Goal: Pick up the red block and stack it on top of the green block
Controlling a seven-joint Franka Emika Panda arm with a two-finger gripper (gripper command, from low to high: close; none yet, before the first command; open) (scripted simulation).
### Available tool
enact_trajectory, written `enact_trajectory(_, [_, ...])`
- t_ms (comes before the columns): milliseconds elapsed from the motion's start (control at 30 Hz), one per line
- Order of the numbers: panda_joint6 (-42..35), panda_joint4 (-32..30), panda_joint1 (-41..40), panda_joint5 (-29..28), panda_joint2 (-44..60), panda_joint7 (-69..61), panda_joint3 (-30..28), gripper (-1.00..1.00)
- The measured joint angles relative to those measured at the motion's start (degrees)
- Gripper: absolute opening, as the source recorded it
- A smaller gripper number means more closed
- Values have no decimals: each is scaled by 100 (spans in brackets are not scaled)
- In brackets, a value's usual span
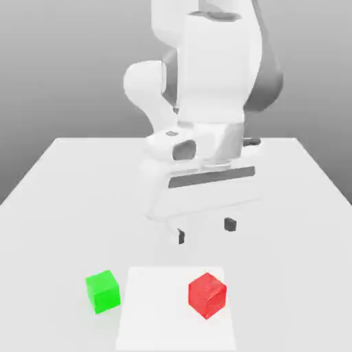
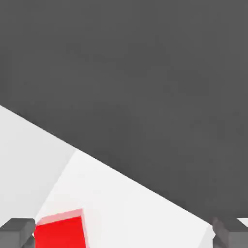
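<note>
Cube, red (image 1: 207, 295), looks light, rigid, perhaps slightly slick; best gripped mid-height across opposite flat faces by the fingers (image 1: 205, 230), wide apart and empty.

From where I stand, I can't make out any writing, label, brand, number or sign on anything here.
</note>
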Motion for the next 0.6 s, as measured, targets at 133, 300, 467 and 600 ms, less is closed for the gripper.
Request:
enact_trajectory(133, [523, -241, 29, 267, 812, -586, 99, 0])
enact_trajectory(300, [1363, -129, 43, 231, 1817, -600, 74, -100])
enact_trajectory(467, [1354, -128, 40, 221, 1816, -590, 75, -100])
enact_trajectory(600, [1123, -168, 19, 243, 1543, -603, 102, -100])
